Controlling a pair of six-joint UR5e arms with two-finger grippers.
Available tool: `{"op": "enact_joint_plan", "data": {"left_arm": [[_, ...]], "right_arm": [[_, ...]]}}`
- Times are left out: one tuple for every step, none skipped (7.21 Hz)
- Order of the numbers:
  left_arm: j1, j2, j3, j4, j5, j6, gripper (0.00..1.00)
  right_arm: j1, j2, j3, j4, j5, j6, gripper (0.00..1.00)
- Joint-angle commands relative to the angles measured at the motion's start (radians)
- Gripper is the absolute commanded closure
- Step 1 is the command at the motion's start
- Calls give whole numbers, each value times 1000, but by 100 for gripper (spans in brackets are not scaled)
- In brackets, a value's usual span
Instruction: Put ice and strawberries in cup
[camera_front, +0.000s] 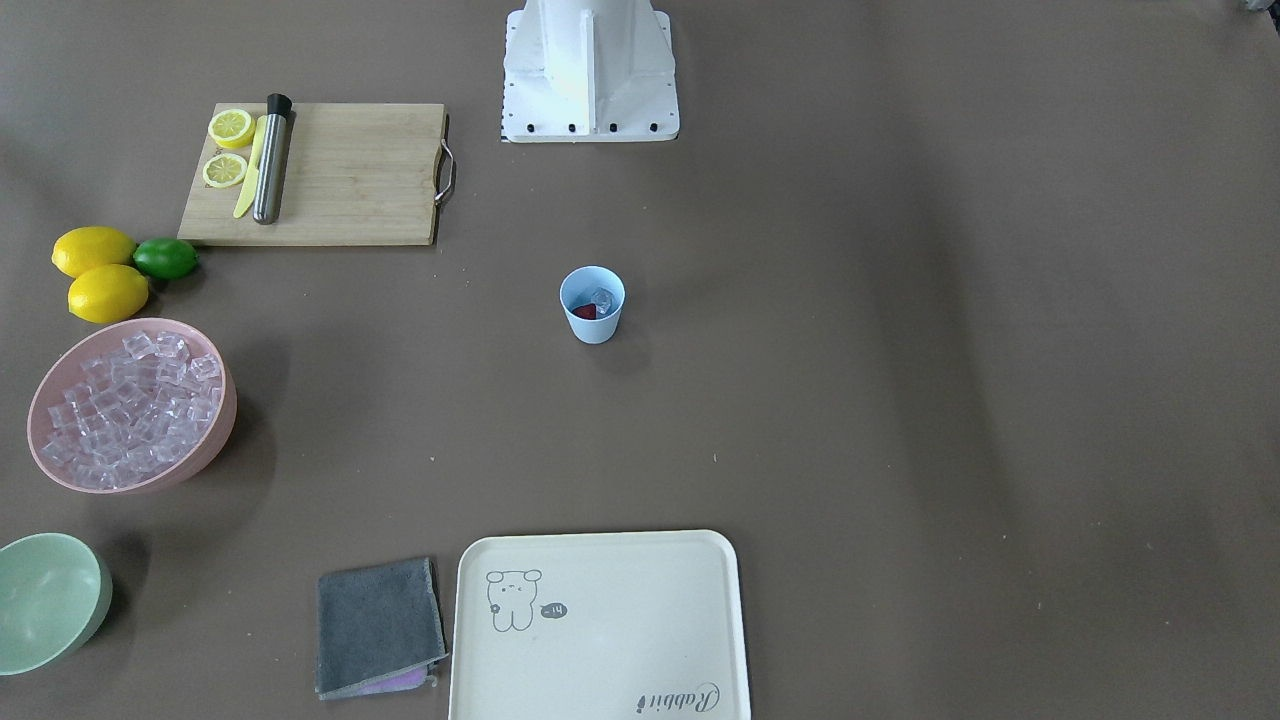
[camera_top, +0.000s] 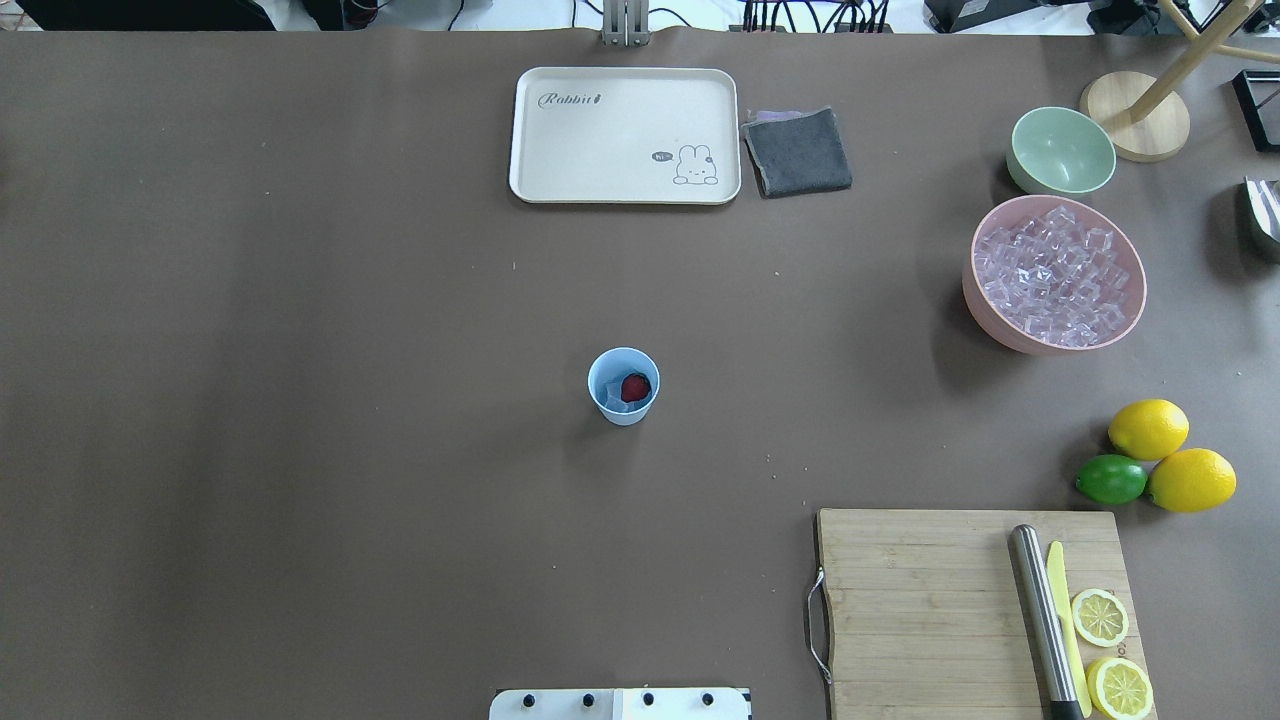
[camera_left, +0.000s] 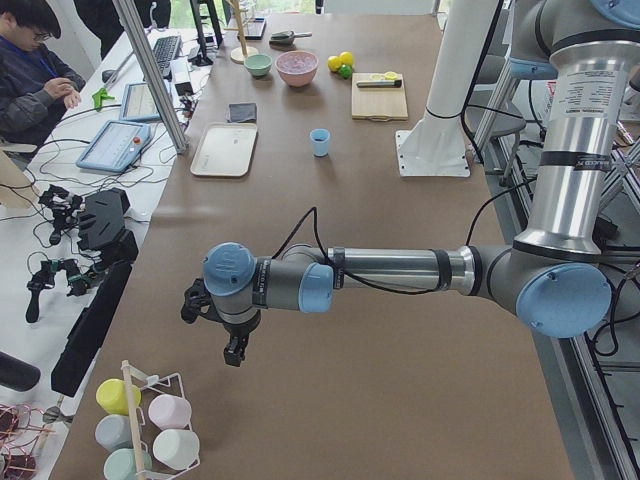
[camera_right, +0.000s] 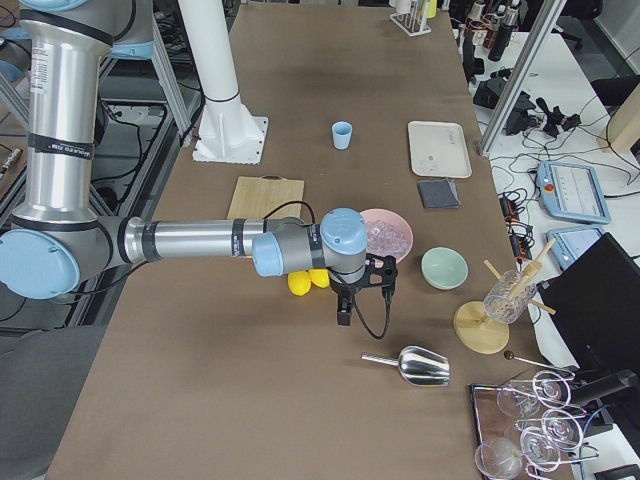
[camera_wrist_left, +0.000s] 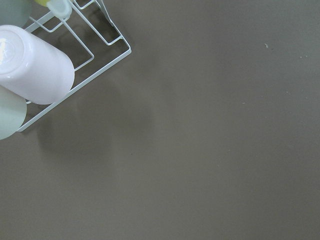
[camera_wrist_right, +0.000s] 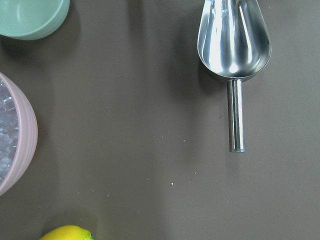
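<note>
1. The cup (camera_top: 623, 386) stands upright mid-table, on its own, well apart from everything else.
2. Inside it lie 1 strawberry (camera_top: 635, 387) and some ice (camera_front: 601, 298), side by side and touching.
3. More ice fills the pink bowl (camera_top: 985, 325) toward the table's right end, just beside a green bowl (camera_top: 1062, 150).
4. The left gripper (camera_left: 237, 352) hangs over bare table near a wire rack (camera_wrist_left: 128, 50), far from the cup. I cannot tell whether its fingers are spread or pressed together.
5. The right gripper (camera_right: 343, 312) hangs at the opposite end, near the pink bowl and 2 lemons (camera_top: 1148, 428). A metal scoop (camera_wrist_right: 235, 45) lies on the table close by. I cannot tell how this gripper's fingers stand either.
</note>
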Motion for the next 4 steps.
{"op": "enact_joint_plan", "data": {"left_arm": [[1,1,-3,-2,0,0,2],[1,-1,-4,-2,0,0,2],[1,-1,-10,-3,0,2,2],[1,-1,-10,-5,0,2,2]], "right_arm": [[0,1,-2,0,0,0,0],[0,1,-4,0,0,0,0],[0,1,-5,0,0,0,0],[0,2,-4,0,0,0,0]]}}
